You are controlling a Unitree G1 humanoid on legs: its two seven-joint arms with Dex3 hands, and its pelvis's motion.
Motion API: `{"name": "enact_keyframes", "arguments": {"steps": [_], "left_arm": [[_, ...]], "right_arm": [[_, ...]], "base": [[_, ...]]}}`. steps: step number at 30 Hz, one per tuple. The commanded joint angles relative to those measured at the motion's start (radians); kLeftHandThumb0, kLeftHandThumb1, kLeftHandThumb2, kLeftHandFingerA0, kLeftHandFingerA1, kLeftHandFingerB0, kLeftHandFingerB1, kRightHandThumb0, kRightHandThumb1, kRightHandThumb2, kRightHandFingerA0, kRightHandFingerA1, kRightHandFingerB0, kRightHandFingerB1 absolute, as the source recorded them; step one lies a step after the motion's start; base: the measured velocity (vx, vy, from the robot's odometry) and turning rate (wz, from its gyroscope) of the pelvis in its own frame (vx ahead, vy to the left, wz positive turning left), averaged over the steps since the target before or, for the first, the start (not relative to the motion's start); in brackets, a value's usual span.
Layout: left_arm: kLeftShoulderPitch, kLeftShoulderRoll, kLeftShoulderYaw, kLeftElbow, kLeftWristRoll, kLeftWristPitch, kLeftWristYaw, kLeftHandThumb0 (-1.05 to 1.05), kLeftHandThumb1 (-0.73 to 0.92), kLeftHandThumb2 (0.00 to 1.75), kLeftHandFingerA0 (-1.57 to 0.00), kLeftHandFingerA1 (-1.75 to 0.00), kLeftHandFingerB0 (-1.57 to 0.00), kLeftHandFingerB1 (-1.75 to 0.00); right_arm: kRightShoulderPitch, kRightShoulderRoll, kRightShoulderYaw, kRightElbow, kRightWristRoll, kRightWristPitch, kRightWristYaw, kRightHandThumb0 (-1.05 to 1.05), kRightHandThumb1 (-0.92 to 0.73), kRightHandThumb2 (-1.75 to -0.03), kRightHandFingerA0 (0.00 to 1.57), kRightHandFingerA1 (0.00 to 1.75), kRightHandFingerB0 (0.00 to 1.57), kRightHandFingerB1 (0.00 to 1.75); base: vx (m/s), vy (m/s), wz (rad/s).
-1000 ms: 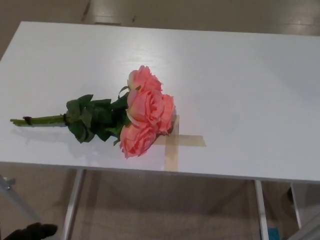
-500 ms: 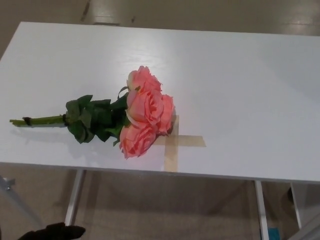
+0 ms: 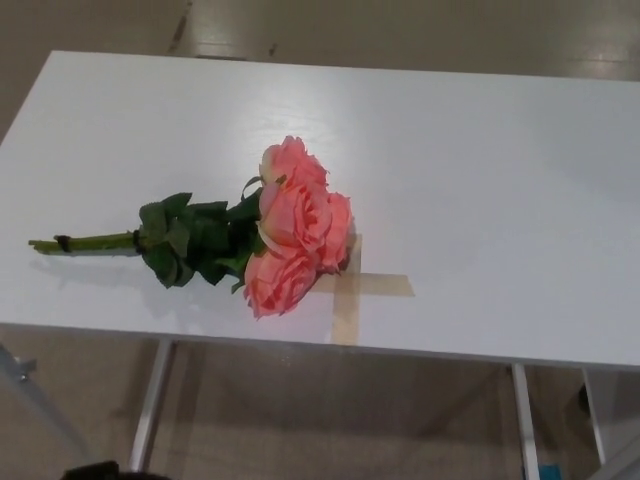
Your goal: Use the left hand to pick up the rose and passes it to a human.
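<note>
In the head view, a bunch of salmon-pink roses (image 3: 293,228) with dark green leaves and bound green stems lies flat on a white rectangular table (image 3: 480,180). The blooms sit near the table's centre, toward the near edge, and the stems point out to nine o'clock. A cross of beige tape (image 3: 352,288) is stuck to the tabletop at four o'clock from the blooms, its left arm tucked under the lowest flower. At the bottom edge, around seven o'clock and below the table, a sliver of the black left hand (image 3: 100,470) shows; its fingers cannot be made out. It touches nothing. The right hand is out of sight.
</note>
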Motion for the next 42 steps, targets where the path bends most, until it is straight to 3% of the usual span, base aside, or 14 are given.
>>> {"name": "enact_keyframes", "arguments": {"steps": [1,9,10,12,14,15,16,18,19,21,22,27,28,42], "left_arm": [[0.059,-0.005,0.268,-0.381,-0.473,-0.101,-0.074,-0.70,0.44,0.75,-0.28,-0.46,-0.11,-0.36],[-0.086,0.002,0.382,-0.477,-0.515,-0.053,0.013,-0.66,0.43,0.73,-0.25,-0.47,-0.10,-0.36],[-0.302,0.037,0.360,-0.455,-0.414,0.041,0.142,-0.65,0.42,0.71,-0.23,-0.42,-0.13,-0.35],[-0.402,0.054,0.326,-0.416,-0.323,0.103,0.161,-0.66,0.42,0.72,-0.22,-0.40,-0.16,-0.36],[-0.518,0.059,0.270,-0.341,-0.215,0.134,0.164,-0.67,0.42,0.72,-0.21,-0.40,-0.16,-0.37],[-0.568,0.060,0.235,-0.295,-0.157,0.148,0.168,-0.63,0.50,0.56,-0.26,-0.32,-0.21,-0.28],[-0.631,0.060,0.188,-0.234,-0.093,0.160,0.171,-0.31,0.24,0.86,-0.08,-0.51,-0.08,-0.50],[-0.686,0.055,0.141,-0.179,-0.015,0.161,0.177,-0.31,0.24,0.86,-0.07,-0.50,-0.07,-0.49],[-0.736,0.053,0.088,-0.099,0.085,0.124,0.188,-0.66,0.50,0.57,-0.22,-0.31,-0.19,-0.28],[-0.751,0.051,0.078,-0.081,0.102,0.116,0.190,-0.66,0.50,0.57,-0.22,-0.31,-0.19,-0.28],[-0.815,0.064,0.011,0.031,0.202,0.100,0.205,-0.71,0.44,0.82,-0.02,-0.29,-0.07,-0.32],[-0.997,0.093,-0.157,0.302,0.389,0.108,0.234,-0.67,0.42,0.83,0.00,-0.23,-0.10,-0.28],[-1.028,0.092,-0.186,0.332,0.407,0.136,0.228,-0.64,0.41,0.75,-0.04,-0.23,-0.08,-0.25],[-1.340,0.018,-0.555,0.795,0.673,0.206,0.296,-0.62,0.38,0.78,0.00,-0.14,-0.02,-0.22]], "right_arm": [[0.012,-0.020,0.011,0.019,-0.007,0.023,0.004,-0.37,-0.62,-0.58,0.74,0.50,0.46,0.39],[0.014,-0.022,0.020,0.021,-0.009,0.031,0.006,-0.37,-0.62,-0.59,0.76,0.51,0.46,0.39],[0.018,-0.023,0.035,0.026,-0.019,0.043,0.030,-0.46,-0.51,-0.80,0.68,0.62,0.40,0.50],[0.032,-0.027,0.043,0.028,-0.024,0.039,0.041,-0.47,-0.51,-0.80,0.67,0.61,0.40,0.50],[0.029,-0.029,0.045,0.030,-0.022,0.043,0.044,-0.47,-0.51,-0.80,0.67,0.61,0.41,0.51],[0.035,-0.030,0.046,0.030,-0.021,0.041,0.045,-0.39,-0.62,-0.58,0.72,0.49,0.46,0.39],[0.034,-0.028,0.047,0.031,-0.020,0.042,0.041,-0.39,-0.62,-0.58,0.72,0.49,0.46,0.39],[0.036,-0.028,0.047,0.031,-0.017,0.040,0.041,-0.39,-0.62,-0.58,0.72,0.49,0.47,0.39],[0.036,-0.027,0.048,0.030,-0.016,0.039,0.039,-0.39,-0.62,-0.58,0.72,0.49,0.47,0.39],[0.036,-0.027,0.049,0.030,-0.015,0.039,0.038,-0.39,-0.62,-0.58,0.72,0.49,0.47,0.39],[0.038,-0.027,0.048,0.030,-0.013,0.037,0.041,-0.47,-0.51,-0.80,0.67,0.61,0.41,0.51],[0.032,-0.026,0.046,0.028,-0.007,0.039,0.045,-0.47,-0.51,-0.80,0.68,0.62,0.41,0.50],[0.031,-0.026,0.045,0.029,-0.006,0.040,0.045,-0.39,-0.61,-0.58,0.71,0.49,0.45,0.39],[0.049,-0.027,0.057,0.031,-0.011,0.041,0.062,-0.39,-0.62,-0.58,0.71,0.49,0.48,0.39]], "base": [[0.00,0.000,0.00],[0.00,0.000,0.00],[0.00,0.000,0.00],[0.00,0.000,0.03],[0.00,0.000,0.00],[0.00,0.000,0.00],[0.00,0.000,0.00],[0.00,0.000,0.00],[0.00,0.000,0.00],[0.00,0.000,0.00],[0.00,0.000,0.00],[0.00,0.000,0.00],[0.00,0.000,0.00],[0.00,0.000,0.00]]}}
